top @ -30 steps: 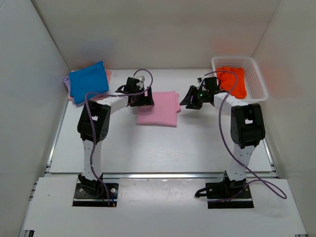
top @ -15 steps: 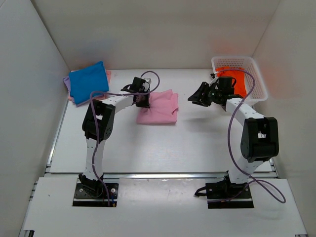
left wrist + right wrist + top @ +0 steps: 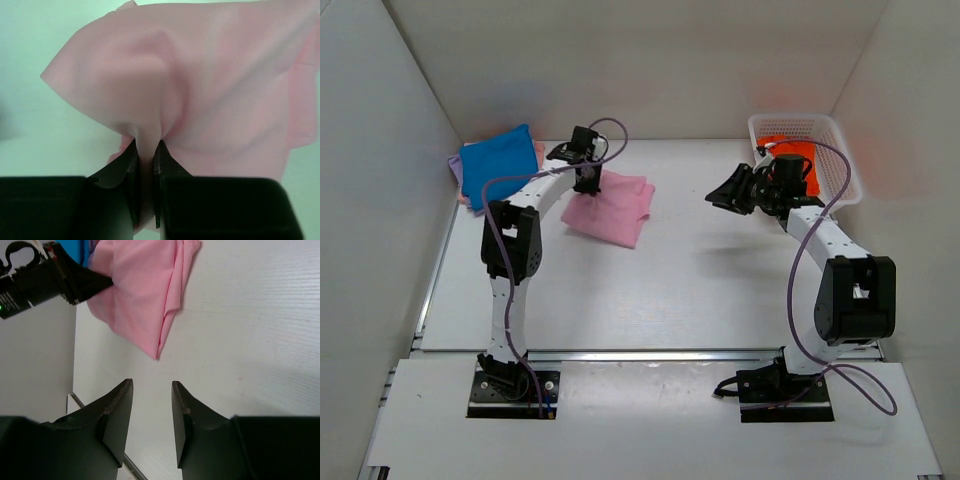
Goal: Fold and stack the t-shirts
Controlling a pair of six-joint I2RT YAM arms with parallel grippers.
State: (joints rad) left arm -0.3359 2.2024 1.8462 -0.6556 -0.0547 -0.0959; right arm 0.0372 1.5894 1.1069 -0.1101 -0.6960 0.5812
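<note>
A folded light pink t-shirt (image 3: 610, 208) lies mid-table, its left edge lifted. My left gripper (image 3: 586, 185) is shut on that edge; in the left wrist view the pink cloth (image 3: 200, 90) is pinched between the jaws. A bright blue t-shirt (image 3: 498, 164) tops a stack at the far left, with pale lavender (image 3: 454, 166) and pink edges showing beneath. An orange t-shirt (image 3: 795, 160) sits in the white basket (image 3: 840, 165). My right gripper (image 3: 722, 198) hovers open left of the basket, holding nothing; its wrist view shows the pink t-shirt (image 3: 145, 290) far ahead.
White walls enclose the table on the left, back and right. The left arm's black gripper body (image 3: 45, 280) shows in the right wrist view. A metal rail (image 3: 650, 354) runs along the table's near edge.
My left gripper has closed on the pink t-shirt's left edge and dragged it left and back, tilting it. My right arm has swung away rightward toward the basket, its jaws narrowing somewhat.
</note>
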